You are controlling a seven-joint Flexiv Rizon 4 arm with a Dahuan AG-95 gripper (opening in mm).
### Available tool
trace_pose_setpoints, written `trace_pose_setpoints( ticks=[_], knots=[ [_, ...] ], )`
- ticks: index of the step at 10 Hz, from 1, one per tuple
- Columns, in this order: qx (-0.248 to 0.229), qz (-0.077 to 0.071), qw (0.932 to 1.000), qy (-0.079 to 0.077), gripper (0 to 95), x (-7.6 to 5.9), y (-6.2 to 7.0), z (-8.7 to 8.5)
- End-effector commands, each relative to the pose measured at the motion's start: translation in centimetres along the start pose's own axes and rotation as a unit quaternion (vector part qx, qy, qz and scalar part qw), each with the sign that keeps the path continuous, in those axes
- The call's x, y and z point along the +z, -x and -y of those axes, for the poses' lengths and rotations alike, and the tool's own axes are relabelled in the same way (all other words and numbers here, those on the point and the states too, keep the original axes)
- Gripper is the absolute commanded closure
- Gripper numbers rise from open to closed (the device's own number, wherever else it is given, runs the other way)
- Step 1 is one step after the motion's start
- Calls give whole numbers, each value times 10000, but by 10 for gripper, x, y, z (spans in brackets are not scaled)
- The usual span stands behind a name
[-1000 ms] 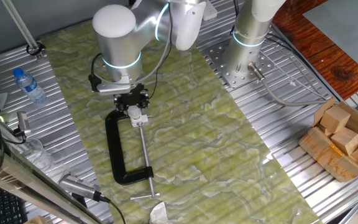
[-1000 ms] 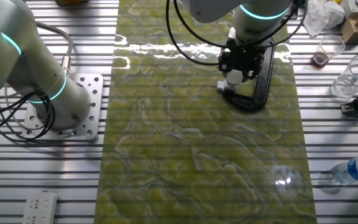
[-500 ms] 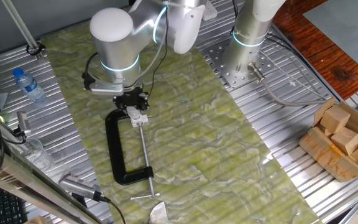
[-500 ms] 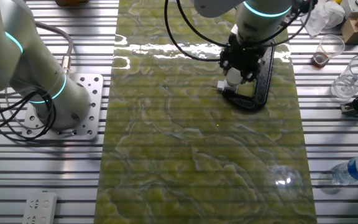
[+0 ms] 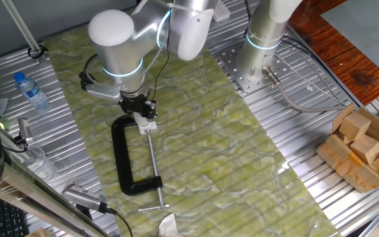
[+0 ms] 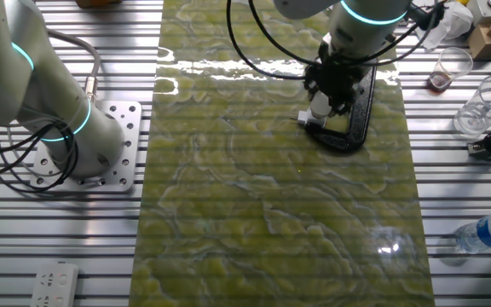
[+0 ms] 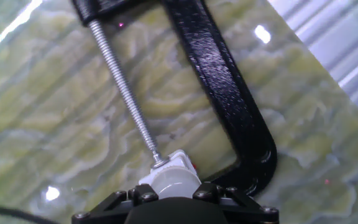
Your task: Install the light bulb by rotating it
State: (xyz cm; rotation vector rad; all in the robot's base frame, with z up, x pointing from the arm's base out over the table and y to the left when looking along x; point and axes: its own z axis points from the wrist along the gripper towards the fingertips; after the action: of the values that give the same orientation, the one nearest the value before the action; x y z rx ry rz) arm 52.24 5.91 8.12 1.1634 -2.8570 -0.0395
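The small white light bulb (image 5: pixel 143 119) stands in a white blocky socket (image 7: pixel 180 162) that a black C-clamp (image 5: pixel 119 158) holds flat on the green mat. My gripper (image 5: pixel 139 109) points straight down over it, shut on the bulb. In the other fixed view the bulb (image 6: pixel 320 106) shows just under the gripper (image 6: pixel 329 89), with the socket (image 6: pixel 310 122) below it and the clamp (image 6: pixel 366 101) to the right. In the hand view the bulb's rounded top (image 7: pixel 169 184) sits between the black fingers (image 7: pixel 129 196), and the clamp's screw (image 7: pixel 124 87) presses on the socket.
A clear bottle with a blue cap (image 5: pixel 30 90) lies at the left, at the lower right in the other fixed view (image 6: pixel 488 231). A second arm's base (image 5: pixel 258 59) stands at the back. A box of wooden blocks (image 5: pixel 364 148) sits at the right. A plastic cup (image 6: pixel 452 68) stands near the clamp.
My wrist has turned about the vertical axis over the bulb, and the arm's elbow link has swung to the left. The gripper stays on the bulb; the clamp and socket have not moved.
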Motion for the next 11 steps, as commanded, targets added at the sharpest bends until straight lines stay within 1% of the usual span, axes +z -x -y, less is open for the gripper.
trace_pose_setpoints(
  ticks=[1,2,3,4,6,7,8,9,11],
  knots=[
    [254,-48,9996,96,950,0,1,0],
    [317,-81,9994,128,950,1,1,0],
    [406,-159,9989,161,950,0,1,0],
    [484,-198,9985,169,950,-2,1,0],
    [739,-164,9969,192,950,1,1,0],
    [822,-209,9961,234,950,1,1,-1],
    [879,-335,9951,305,950,-2,1,-1],
    [882,-341,9951,301,950,-2,1,-1],
    [1005,-276,9942,265,950,1,1,-1]
  ],
)
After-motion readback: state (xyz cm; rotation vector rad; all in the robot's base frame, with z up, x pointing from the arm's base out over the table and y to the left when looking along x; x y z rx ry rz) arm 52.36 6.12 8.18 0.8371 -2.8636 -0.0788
